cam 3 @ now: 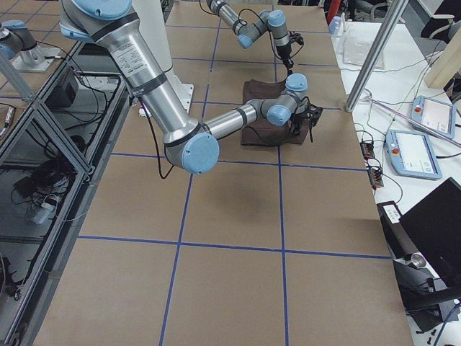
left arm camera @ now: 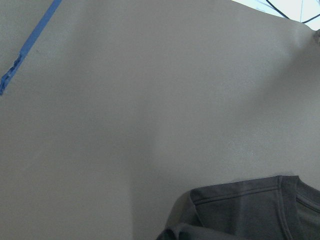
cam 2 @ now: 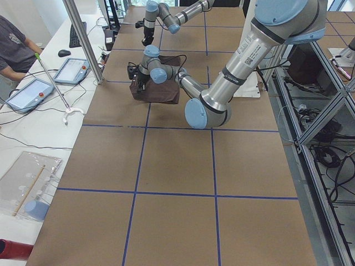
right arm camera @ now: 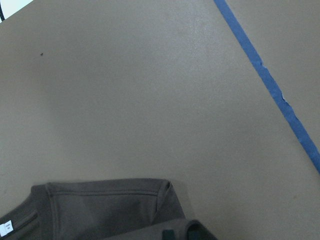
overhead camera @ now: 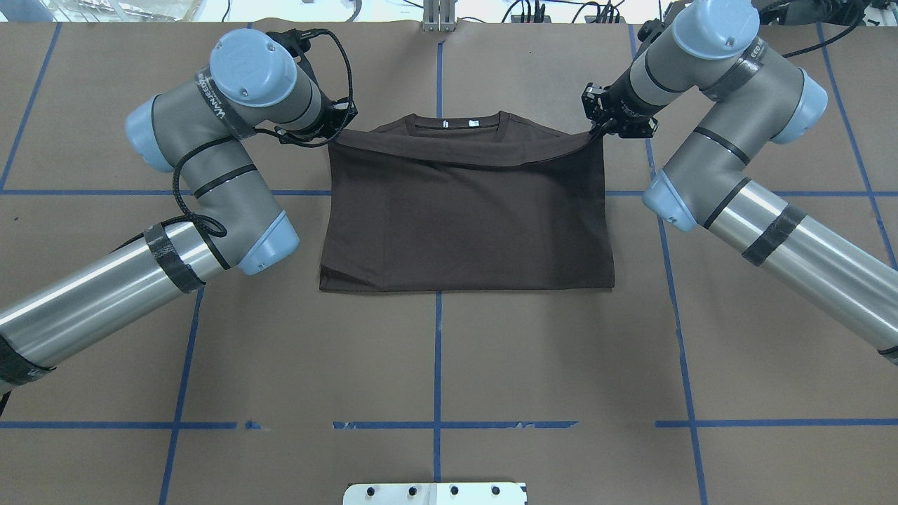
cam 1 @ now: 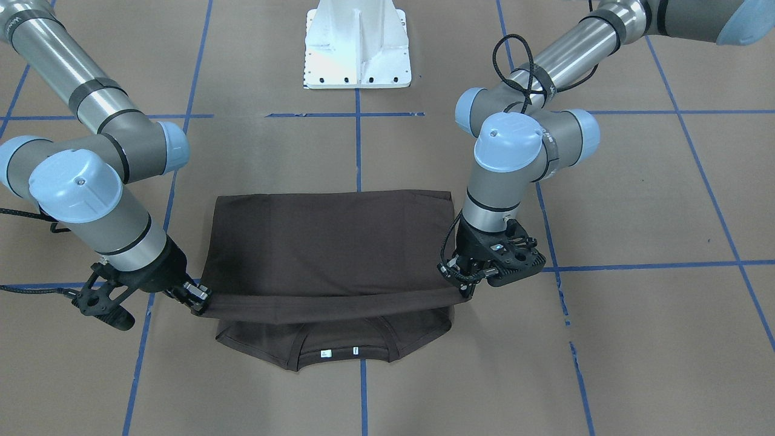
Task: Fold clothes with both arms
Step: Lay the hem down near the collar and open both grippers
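My left fingers [cam 1: 461, 283] and right fingers [cam 1: 195, 295] are each pinched shut on a corner of the dark brown T-shirt [cam 1: 327, 242]. They hold its folded-over layer as a taut, softly rolled band just short of the ribbed collar [cam 1: 375, 356]. The shirt lies doubled into a smooth rectangle mid-bench [cam 1: 636, 194] on matte brown sheeting, with its collar and small white labels [cam 1: 327, 353] toward the edge opposite my base.

T-shirt [overhead camera: 463, 224]: matt cloth | left arm [overhead camera: 84, 308]: glossy metal, smooth plastic caps | table [overhead camera: 547, 351]: matt paper
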